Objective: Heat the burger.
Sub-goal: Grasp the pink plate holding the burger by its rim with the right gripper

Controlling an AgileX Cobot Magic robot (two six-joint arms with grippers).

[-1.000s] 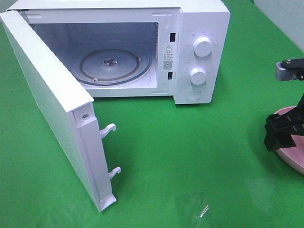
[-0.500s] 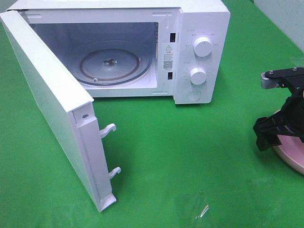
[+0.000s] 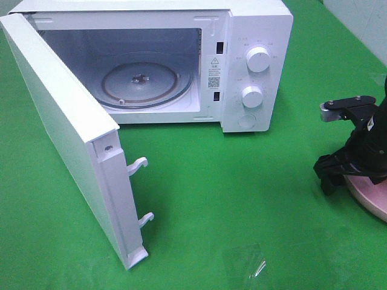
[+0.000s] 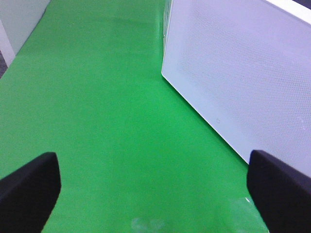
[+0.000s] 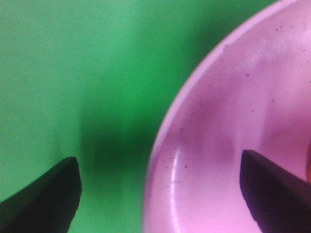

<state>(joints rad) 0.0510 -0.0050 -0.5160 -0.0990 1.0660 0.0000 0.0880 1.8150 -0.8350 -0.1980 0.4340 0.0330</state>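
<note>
Two pincers are at work, and the high camera shows only one of them. The right pincer [image 3: 337, 174] hangs low at the far right edge, over the near rim of a pink plate [image 3: 372, 196], and its arm covers most of that plate. The same view takes in a white microwave [image 3: 254, 36] on a green cloth [image 3: 242, 199], its door [image 3: 60, 133] swung wide and the glass turntable [image 3: 142, 81] showing inside. The right wrist view adds what the high one hides: the fingertips [image 5: 43, 194] stand wide apart, one over the cloth, the other over the plate, with the plate's rim running between them and nothing gripped. Whether they touch the plate I cannot tell. The burger I cannot make out from above. Only an orange-brown sliver [image 5: 309, 167] shows on the plate, beside one finger, too little to name. The left pincer [image 4: 155, 194] appears in its own wrist view alone, spread wide and holding nothing, above the cloth near the door's dotted face.
</note>
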